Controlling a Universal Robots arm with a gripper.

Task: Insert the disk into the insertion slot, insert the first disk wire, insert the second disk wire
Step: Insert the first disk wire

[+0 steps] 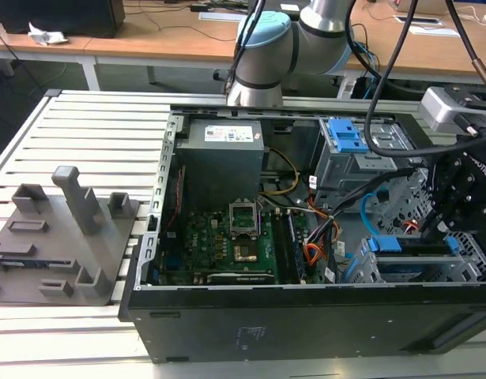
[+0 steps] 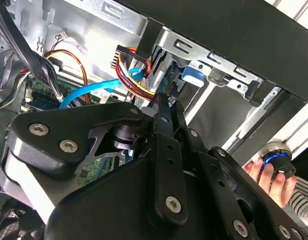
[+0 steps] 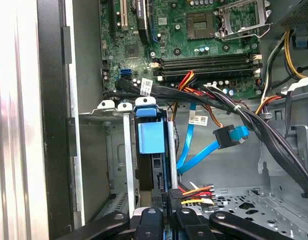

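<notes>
1. Farthest at the exterior view's left, a pale slatted metal worktop [image 1: 84, 118] carries a matt grey moulded fixture [image 1: 65, 237] with upright posts and shallow pockets.
2. Just beside it on the right lies an open black computer case [image 1: 306, 324]. Inside it are a green motherboard [image 1: 219, 237] and a plain grey power supply box [image 1: 223, 158].
3. Behind the case rises the robot arm [image 1: 266, 55], with pale blue caps on silver joints.
4. Further right in the case, a taller grey metal cage bears a blue plastic latch [image 1: 345, 136].
5. At the exterior view's right, near the case's front wall, the disk [image 1: 408, 249] sits in the insertion slot [image 1: 464, 268]. The slot is a low bay of grey perforated sheet metal.
6. The first wrist view looks along the disk [image 3: 146, 137]. Its bright blue carrier frames a dark edge, with the slot's thin metal rails [image 3: 127, 150] close on both sides.
7. That view also brings out the blue disk wire [image 3: 231, 136]. It is a flat glossy ribbon, and its black plug lies apart from the disk by a bundle of black cables.
8. The end effector [image 3: 166, 196] has narrow black fingers drawn close together. They pinch the black plug of the multicoloured disk wire [image 3: 196, 191] right at the disk's edge, and red, yellow and black strands trail from it.
9. In the second wrist view the fingertips [image 2: 166, 102] converge on the same spot. At the far right of that picture a hand [image 2: 266, 177] rests on a round blue-ringed knob [image 2: 276, 162] outside the case.
</notes>
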